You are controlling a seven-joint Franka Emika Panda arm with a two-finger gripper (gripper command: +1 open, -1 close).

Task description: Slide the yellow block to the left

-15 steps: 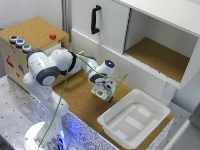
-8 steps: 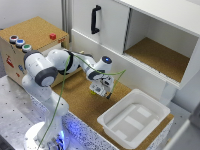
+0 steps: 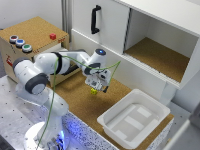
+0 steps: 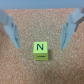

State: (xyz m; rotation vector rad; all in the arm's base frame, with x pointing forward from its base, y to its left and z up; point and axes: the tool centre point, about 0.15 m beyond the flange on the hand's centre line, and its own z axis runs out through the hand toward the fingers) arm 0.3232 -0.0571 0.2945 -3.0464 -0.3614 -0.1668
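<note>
The arm has swung toward the frame's centre, bringing the claw (image 3: 96,86) over the yellow block (image 3: 93,91). Its fingers (image 4: 11,27) stand apart, straddling the block on the cork bench (image 3: 75,100); contact isn't imminent.

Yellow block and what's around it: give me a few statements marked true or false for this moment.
1. The yellow block carries a letter N on its upper face. True.
2. The tool is shut on the block. False: its fingers stand open on either side, clear of it.
3. The block lies on the cork surface. True.
4. The block sits inside the white tray. False: it is outside, on the exterior view's left of the tray.
5. A red cube sits on the box with the buttons. True.
</note>
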